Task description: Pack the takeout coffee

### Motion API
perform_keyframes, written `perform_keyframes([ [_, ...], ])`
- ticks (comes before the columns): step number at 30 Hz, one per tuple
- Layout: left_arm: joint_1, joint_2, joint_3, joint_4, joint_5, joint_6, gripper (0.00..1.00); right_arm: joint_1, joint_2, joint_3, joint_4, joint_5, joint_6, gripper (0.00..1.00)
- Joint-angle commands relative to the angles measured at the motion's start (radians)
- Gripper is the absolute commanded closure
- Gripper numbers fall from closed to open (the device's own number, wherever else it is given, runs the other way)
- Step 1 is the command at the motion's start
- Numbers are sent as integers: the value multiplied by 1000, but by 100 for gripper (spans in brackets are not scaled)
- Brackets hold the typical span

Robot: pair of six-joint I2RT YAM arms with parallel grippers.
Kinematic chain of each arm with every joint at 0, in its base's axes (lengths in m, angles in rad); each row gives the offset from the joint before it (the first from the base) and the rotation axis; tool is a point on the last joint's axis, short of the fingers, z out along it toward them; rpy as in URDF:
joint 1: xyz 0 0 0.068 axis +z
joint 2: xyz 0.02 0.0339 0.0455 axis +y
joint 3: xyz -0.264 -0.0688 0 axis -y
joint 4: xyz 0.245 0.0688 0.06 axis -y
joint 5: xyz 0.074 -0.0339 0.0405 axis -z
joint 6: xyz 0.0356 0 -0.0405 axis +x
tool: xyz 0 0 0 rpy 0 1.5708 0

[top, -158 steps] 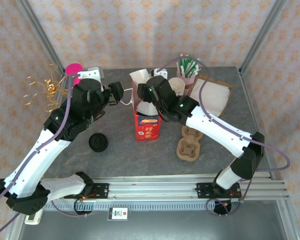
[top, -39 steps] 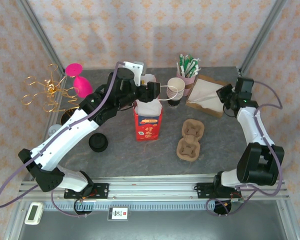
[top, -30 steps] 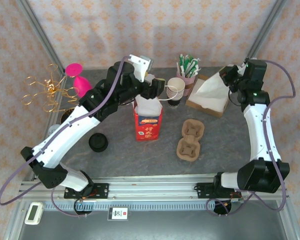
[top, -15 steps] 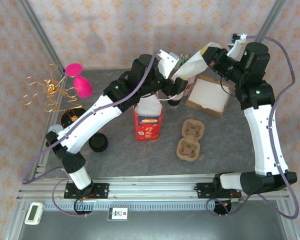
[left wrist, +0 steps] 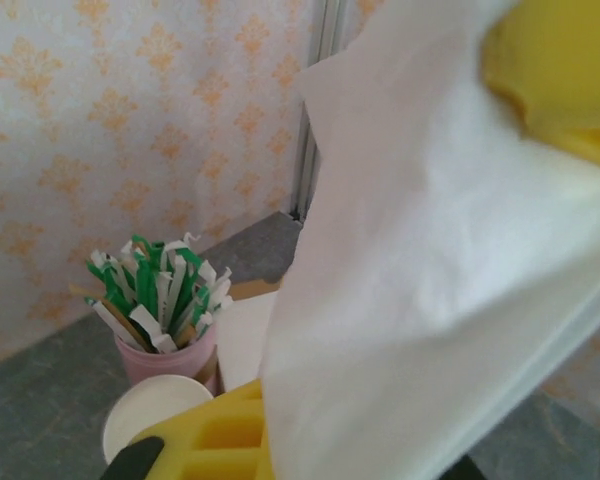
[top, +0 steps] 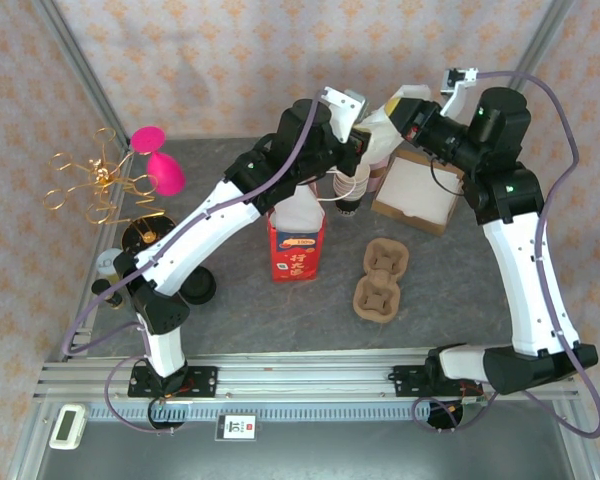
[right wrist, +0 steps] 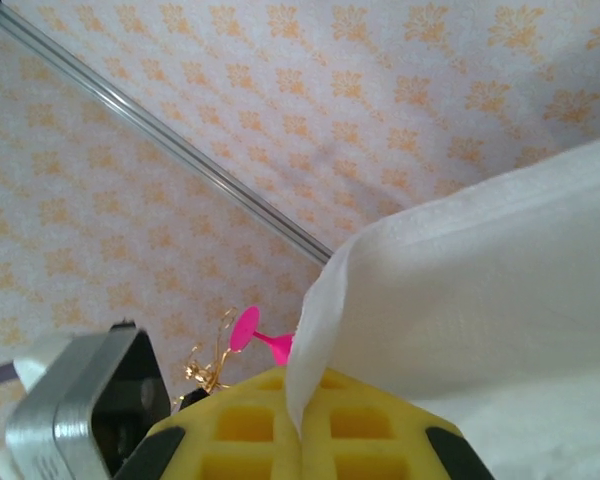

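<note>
A white paper bag hangs in the air above the back of the table, held from both sides. My left gripper is shut on its left edge, and my right gripper is shut on its right edge. In the left wrist view the bag rises from my yellow fingers. In the right wrist view the bag's edge is pinched between the yellow fingers. A white paper cup stands below, beside a pink cup of stirrers. The brown pulp cup carrier lies empty.
A red carton stands mid-table under my left arm. A flat cardboard box with white sheets sits at the back right. A pink glass, a gold wire ornament and a black lid are on the left.
My right gripper lifted the white bag from the box and swung left and up. My left arm rose to meet it and its gripper closed on the bag's other edge.
</note>
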Motion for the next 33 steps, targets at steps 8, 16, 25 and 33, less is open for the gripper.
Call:
perform_keyframes([
  [8, 28, -141, -22, -91, -76, 220, 100, 1, -84, 97, -97, 179, -227, 59],
  [16, 32, -297, -108, -226, -122, 433, 100, 1, -5, 242, -161, 270, -368, 37],
  [25, 31, -513, -360, -171, -63, 585, 100, 24, 137, 280, -119, -138, -609, 22],
  [33, 31, -489, -319, -166, -24, 606, 100, 198, 94, 100, -219, -149, -947, 19],
])
